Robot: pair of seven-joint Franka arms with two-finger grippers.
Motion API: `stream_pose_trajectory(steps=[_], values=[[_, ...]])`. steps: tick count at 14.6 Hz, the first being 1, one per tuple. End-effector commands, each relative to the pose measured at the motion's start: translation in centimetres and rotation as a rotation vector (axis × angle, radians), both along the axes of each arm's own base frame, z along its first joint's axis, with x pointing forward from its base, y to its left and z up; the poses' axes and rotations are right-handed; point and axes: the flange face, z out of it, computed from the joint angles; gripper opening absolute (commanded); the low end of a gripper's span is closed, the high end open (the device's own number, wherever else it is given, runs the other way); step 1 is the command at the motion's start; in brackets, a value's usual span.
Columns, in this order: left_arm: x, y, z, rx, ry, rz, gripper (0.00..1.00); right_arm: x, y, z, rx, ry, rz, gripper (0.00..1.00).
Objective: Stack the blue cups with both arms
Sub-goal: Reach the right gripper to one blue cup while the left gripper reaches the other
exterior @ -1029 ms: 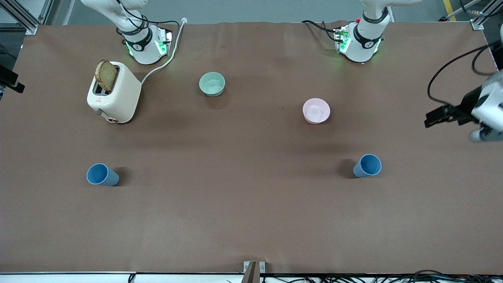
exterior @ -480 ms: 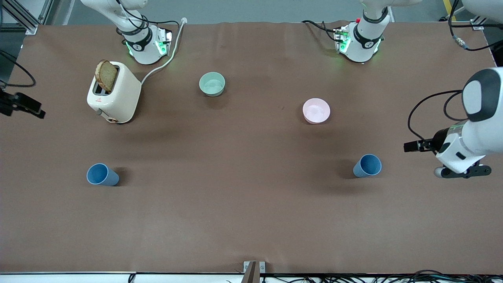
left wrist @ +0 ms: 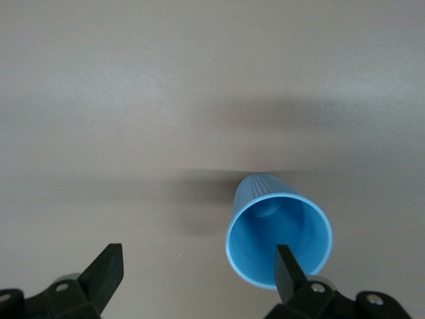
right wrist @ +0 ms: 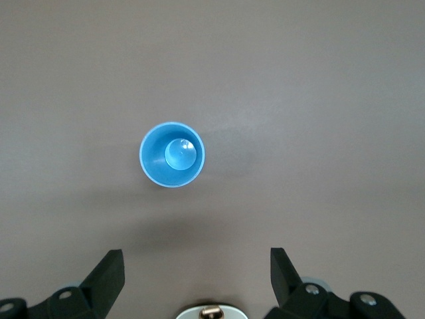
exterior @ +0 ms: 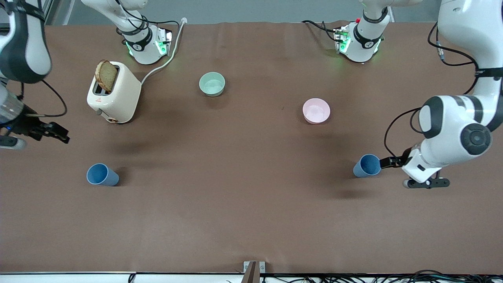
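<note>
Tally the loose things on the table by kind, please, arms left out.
Blue cups: 2 (one toward the right arm's end, one toward the left arm's end)
Bowls: 2 (mint-green bowl, pink bowl)
Toaster: 1
Bread slice in the toaster: 1
Total: 6

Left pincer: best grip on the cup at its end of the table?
Judging from the views, pinch the rim wall of the cup from above, one finger inside. It stands upright, mouth open, and the open left pincer has one finger lined up over the rim but still has to come down.
</note>
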Motion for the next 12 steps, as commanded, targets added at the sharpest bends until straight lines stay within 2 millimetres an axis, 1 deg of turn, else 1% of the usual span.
stream_pose_trajectory(steps=[1,3,5,6,7,8,9,10,11,12], values=[[-0.9,-0.3,-1.8,0.008,0.01,-0.023,1.0,1.4,0.2,-4.3,-0.009,0.021,0.007,0.97],[-0.9,-0.5,-3.3,0.008,0.028,-0.028,1.0,2.4,0.5,-7.2,-0.01,0.025,0.009,0.97],[-0.7,-0.6,-4.1,0.012,0.022,-0.034,1.0,3.4,0.6,-9.6,-0.013,0.02,0.008,0.97],[-0.5,-0.6,-4.3,0.014,0.016,-0.036,0.93,4.1,0.8,-10.9,-0.016,0.019,0.014,0.97],[-0.5,-0.6,-4.5,0.014,0.017,-0.036,0.86,4.8,0.5,-12.0,-0.017,0.022,0.011,0.97],[-0.5,-0.7,-5.2,0.014,0.025,-0.037,0.83,5.3,0.4,-13.0,-0.018,0.022,0.008,0.97],[-0.2,-0.7,-5.1,0.013,0.016,-0.037,0.77,5.7,0.1,-13.8,-0.021,0.014,0.006,0.97],[-0.2,-0.7,-5.5,0.013,0.017,-0.037,0.7,5.9,-0.1,-14.7,-0.024,0.002,0.005,0.97],[-0.1,-0.7,-5.6,0.012,0.017,-0.035,0.55,6.1,-0.2,-15.2,-0.026,-0.012,0.004,0.96],[-0.1,-0.7,-5.6,0.012,0.017,-0.034,0.38,6.1,-0.3,-15.9,-0.027,-0.009,0.003,0.94]])
